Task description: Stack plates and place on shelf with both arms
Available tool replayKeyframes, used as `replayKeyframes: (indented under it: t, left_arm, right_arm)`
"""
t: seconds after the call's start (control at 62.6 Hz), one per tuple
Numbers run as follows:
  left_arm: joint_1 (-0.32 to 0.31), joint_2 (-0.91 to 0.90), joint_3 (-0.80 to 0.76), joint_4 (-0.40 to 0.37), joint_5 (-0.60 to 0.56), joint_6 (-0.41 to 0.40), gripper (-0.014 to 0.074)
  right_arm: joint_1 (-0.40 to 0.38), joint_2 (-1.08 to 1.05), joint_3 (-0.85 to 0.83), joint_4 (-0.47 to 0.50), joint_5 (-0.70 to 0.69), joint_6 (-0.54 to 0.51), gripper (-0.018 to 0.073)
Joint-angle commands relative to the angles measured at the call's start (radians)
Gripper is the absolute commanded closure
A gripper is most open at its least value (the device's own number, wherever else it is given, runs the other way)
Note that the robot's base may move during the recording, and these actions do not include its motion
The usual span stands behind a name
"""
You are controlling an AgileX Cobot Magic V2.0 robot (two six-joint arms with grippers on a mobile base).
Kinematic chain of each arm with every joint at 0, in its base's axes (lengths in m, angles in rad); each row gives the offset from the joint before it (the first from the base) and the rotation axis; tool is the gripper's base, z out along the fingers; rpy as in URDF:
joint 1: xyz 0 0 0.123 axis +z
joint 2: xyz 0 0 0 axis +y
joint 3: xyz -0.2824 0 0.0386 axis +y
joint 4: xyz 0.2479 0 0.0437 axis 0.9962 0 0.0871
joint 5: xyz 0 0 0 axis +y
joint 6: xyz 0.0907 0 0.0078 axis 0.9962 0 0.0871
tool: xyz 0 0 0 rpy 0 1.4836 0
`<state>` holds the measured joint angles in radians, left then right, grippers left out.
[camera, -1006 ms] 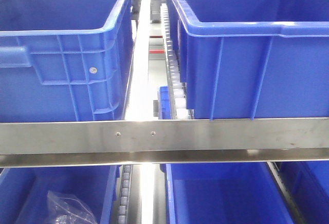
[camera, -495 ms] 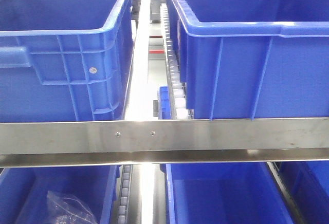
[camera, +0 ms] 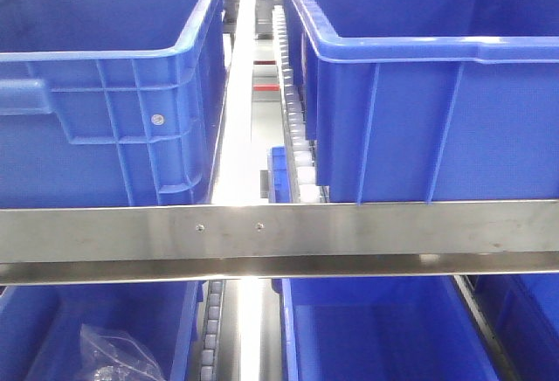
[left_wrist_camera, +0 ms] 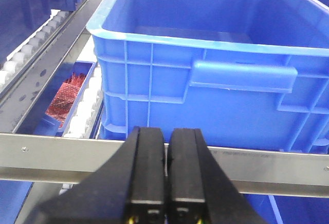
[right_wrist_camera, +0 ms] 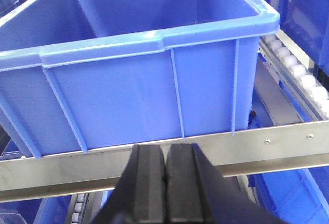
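No plates show in any view. My left gripper point(left_wrist_camera: 166, 137) is shut with nothing between its black fingers; it hangs in front of the steel shelf rail point(left_wrist_camera: 61, 154), facing a large blue bin point(left_wrist_camera: 216, 88). My right gripper point(right_wrist_camera: 165, 151) is likewise shut and empty, in front of the rail point(right_wrist_camera: 288, 147) and another blue bin point(right_wrist_camera: 128, 80). Neither gripper appears in the front view.
Two big blue bins point(camera: 96, 93) point(camera: 428, 93) stand on the upper shelf behind the steel rail point(camera: 279, 232). Roller tracks point(camera: 293, 110) run between them. Lower bins sit beneath; the left one point(camera: 35, 329) holds a clear plastic bag point(camera: 118, 355). A blue bin with a red item point(left_wrist_camera: 67, 93) lies at the left in the left wrist view.
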<state>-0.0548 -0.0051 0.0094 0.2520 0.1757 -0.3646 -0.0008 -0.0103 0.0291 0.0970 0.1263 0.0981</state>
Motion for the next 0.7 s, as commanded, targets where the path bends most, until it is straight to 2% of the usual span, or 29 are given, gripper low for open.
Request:
replayKeyframes:
  t: [0.0, 0.032, 0.128, 0.16, 0.687]
  left_arm:
    - [-0.002, -0.02, 0.023, 0.0, -0.084, 0.01, 0.0496]
    - [-0.002, -0.02, 0.023, -0.021, -0.084, 0.044, 0.0496]
    - [-0.002, -0.02, 0.023, -0.13, -0.085, 0.221, 0.0496]
    - [0.0, -0.02, 0.023, -0.15, -0.085, 0.252, 0.0496]
    - [0.0, -0.02, 0.023, -0.164, -0.085, 0.254, 0.0496]
  right_arm:
    - [-0.005, -0.022, -0.017, -0.001, -0.095, -0.006, 0.0508]
    - [-0.005, -0.022, -0.017, -0.001, -0.095, -0.006, 0.0508]
    - [-0.005, -0.022, -0.017, -0.001, -0.095, -0.006, 0.0508]
    - [-0.005, -0.022, -0.017, -0.001, -0.095, -0.006, 0.0508]
    - [-0.005, -0.022, -0.017, -0.001, -0.095, -0.006, 0.0508]
